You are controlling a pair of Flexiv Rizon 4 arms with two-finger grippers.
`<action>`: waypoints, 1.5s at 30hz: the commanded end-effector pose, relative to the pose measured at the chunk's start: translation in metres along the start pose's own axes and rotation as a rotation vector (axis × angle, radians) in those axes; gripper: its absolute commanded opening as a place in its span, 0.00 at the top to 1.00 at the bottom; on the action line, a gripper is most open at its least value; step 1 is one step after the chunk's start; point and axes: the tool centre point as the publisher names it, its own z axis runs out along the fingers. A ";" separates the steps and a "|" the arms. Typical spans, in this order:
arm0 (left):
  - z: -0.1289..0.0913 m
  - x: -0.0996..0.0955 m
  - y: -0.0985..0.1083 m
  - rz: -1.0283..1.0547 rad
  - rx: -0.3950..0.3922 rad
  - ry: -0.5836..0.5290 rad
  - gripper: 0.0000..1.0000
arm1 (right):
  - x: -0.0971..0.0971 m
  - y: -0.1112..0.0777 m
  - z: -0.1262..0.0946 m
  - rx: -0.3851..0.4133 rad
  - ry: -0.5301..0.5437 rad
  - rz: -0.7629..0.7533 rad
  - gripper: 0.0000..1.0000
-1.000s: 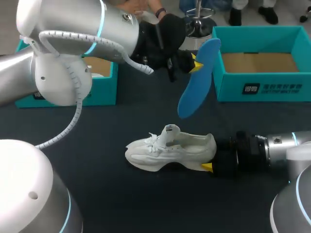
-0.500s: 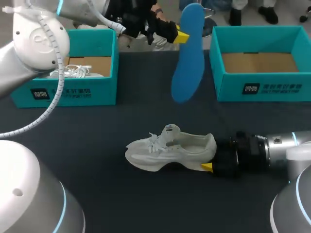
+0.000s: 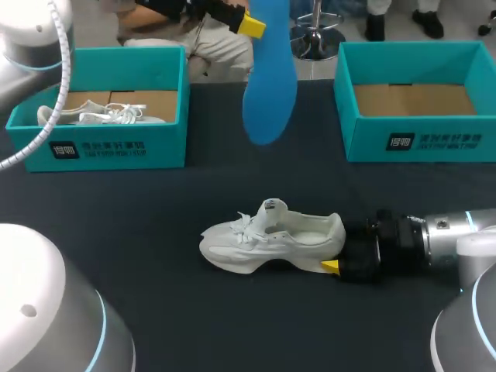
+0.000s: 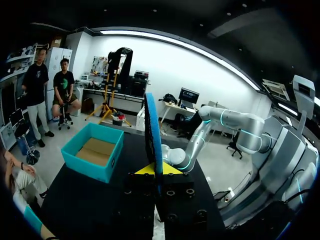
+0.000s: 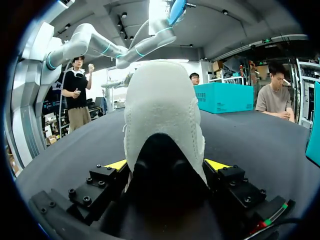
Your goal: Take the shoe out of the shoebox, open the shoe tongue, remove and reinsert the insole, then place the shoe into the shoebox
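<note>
Since the insole must go back into the shoe, the move turns on how the two long axes stand to each other. The shoe sits on its sole near the middle of the table, lying left to right with its toe to the left and its heel to the right. The right claw comes in level from the right and is closed on that heel, one yellow tip on each side. The insole hangs almost upright, pinched at its upper end by the closed left claw. It is high over the far middle of the table, well apart from the shoe, with its free end pointing down.

So the insole lies farther back than the shoe's mouth, above it and a little to the left, and stands crosswise to the shoe's length. As I judge it, the left arm must bring it nearer and lower, then tip it towards level so the free end slides toward the toe. The right arm need only steady the heel. The right box stands open at the far right.
</note>
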 end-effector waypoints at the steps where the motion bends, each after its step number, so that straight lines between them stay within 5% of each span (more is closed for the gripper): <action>1: -0.009 -0.014 -0.003 -0.011 0.000 0.092 1.00 | 0.001 -0.005 0.002 0.002 -0.003 0.000 1.00; 24: -0.032 -0.058 0.002 -0.168 0.041 0.140 1.00 | 0.001 -0.005 0.002 0.002 -0.003 0.000 1.00; 45: -0.045 -0.075 0.012 -0.227 0.067 0.144 1.00 | 0.001 -0.005 0.002 0.002 -0.003 0.000 1.00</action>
